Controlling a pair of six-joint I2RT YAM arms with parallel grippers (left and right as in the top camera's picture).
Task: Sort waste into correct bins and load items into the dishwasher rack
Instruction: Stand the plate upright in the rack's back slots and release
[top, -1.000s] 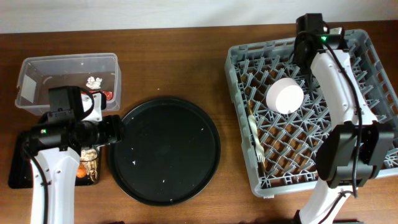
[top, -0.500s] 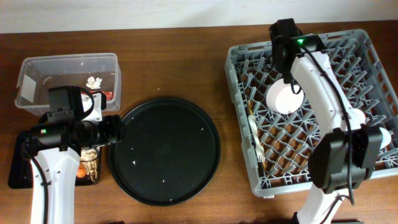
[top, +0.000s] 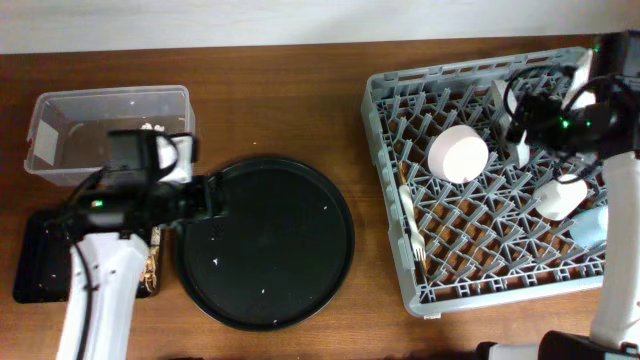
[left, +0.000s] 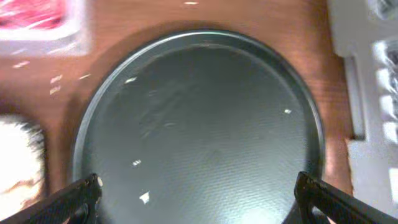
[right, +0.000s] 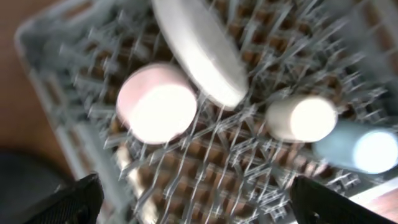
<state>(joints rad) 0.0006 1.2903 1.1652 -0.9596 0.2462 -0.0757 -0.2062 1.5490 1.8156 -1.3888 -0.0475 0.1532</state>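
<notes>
**In the rack, loading looks done**

At right, the bowl (right: 157, 102), plate (right: 199, 50), cream cup (right: 301, 118), blue cup (right: 354, 146) and fork (top: 412, 225) are seen in the rack (top: 480, 250); the chopstick cannot be made out. The right gripper (right: 202, 198) is held above them, jaws wide and empty. The left gripper (left: 199, 190), also wide and empty, is held at the left edge of the flecked round tray (left: 205, 112). The wrapper (left: 31, 12) lies in the tub (top: 60, 110), far left. Loading is judged finished; next, a check for leftover scraps is called for.
</notes>
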